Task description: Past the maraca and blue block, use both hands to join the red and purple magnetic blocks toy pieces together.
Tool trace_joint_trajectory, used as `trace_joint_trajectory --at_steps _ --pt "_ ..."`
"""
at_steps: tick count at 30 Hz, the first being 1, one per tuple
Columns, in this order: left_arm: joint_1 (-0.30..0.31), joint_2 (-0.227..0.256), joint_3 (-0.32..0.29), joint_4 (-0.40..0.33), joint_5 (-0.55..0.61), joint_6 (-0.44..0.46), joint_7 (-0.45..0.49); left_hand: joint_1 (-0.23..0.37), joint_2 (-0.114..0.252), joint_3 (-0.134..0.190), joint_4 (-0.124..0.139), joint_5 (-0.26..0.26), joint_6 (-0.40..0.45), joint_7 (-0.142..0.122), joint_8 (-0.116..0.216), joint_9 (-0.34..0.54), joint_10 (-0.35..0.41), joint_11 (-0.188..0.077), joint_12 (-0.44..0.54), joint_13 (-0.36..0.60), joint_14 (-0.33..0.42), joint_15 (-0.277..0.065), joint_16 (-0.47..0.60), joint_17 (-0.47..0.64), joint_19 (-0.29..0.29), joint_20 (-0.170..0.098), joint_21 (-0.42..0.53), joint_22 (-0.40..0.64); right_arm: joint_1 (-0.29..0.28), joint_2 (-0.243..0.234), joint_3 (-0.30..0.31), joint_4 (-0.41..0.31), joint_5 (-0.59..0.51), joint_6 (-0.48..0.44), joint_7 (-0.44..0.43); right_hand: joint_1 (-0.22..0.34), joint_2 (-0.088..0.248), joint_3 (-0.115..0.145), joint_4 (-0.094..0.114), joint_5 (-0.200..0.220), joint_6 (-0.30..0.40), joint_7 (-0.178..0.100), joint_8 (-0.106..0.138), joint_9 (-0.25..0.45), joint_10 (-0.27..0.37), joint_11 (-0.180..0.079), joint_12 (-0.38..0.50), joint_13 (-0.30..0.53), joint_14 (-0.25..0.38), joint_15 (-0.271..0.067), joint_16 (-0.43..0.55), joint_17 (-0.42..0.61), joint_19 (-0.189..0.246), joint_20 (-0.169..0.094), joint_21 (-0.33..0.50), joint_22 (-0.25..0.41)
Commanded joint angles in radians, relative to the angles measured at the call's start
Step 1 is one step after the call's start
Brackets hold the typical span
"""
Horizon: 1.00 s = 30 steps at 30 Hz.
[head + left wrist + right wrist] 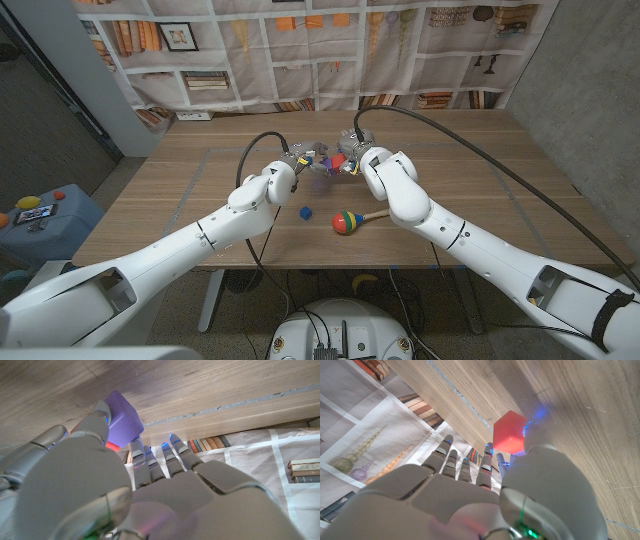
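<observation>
Beyond the maraca (349, 221), the left robot hand (303, 160) grasps the purple block (122, 416), the right robot hand (366, 157) open around the red block (510, 436).

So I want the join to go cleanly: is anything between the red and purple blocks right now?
Nothing visible. The left robot hand holds the purple block, the right robot hand is open around the red block, close together above the table; maraca and blue block lie nearer.

One wooden table (180, 190), one red block (510, 437), one purple block (122, 416), one small blue block (306, 212), one maraca (350, 221), two robot hands, the left hand (300, 160) and the right hand (366, 152).
</observation>
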Motion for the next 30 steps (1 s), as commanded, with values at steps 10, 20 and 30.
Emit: trace_joint_trajectory --at_steps 10,20,30 --pt "-0.02 0.006 0.008 0.007 -0.011 0.002 -0.032 0.013 0.018 0.0 0.004 0.008 0.144 -0.063 0.004 0.002 0.009 -0.003 0.002 0.003 0.011 -0.047 0.005 0.0 0.003 0.001 0.006 0.004 0.03 0.0 0.001 0.017 0.011 0.009 0.053 -0.025 -0.018 -0.015 0.007 0.01 -0.12 0.012 -0.052 0.004 -0.065 0.021 -0.006 0.005 -0.048 0.03 -0.025 0.001 -0.043 0.015 -0.007 0.001" --pt "-0.033 0.03 0.013 -0.022 0.007 0.028 -0.073 0.014 0.019 -0.001 0.004 0.008 0.141 -0.062 0.002 0.003 0.007 -0.002 0.002 0.003 0.01 -0.045 0.005 0.0 0.002 0.001 0.006 0.004 0.042 -0.021 0.032 0.011 0.076 0.014 0.074 -0.061 -0.022 -0.028 0.019 0.018 -0.194 0.032 -0.092 0.002 -0.105 0.033 -0.004 0.007 -0.081 0.046 -0.039 0.002 -0.078 0.027 -0.009 0.001" --pt "-0.057 0.057 0.018 -0.047 0.032 0.043 -0.134 0.015 0.019 -0.003 0.004 0.009 0.14 -0.064 0.001 0.003 0.007 -0.001 0.001 0.003 0.01 -0.046 0.005 0.0 0.002 0.002 0.006 0.004 0.048 -0.057 0.067 -0.002 0.196 0.02 0.059 -0.092 -0.023 -0.039 0.029 0.024 -0.226 0.035 -0.113 -0.002 -0.125 0.038 -0.001 0.009 -0.099 0.056 -0.045 0.004 -0.097 0.036 -0.008 0.001"
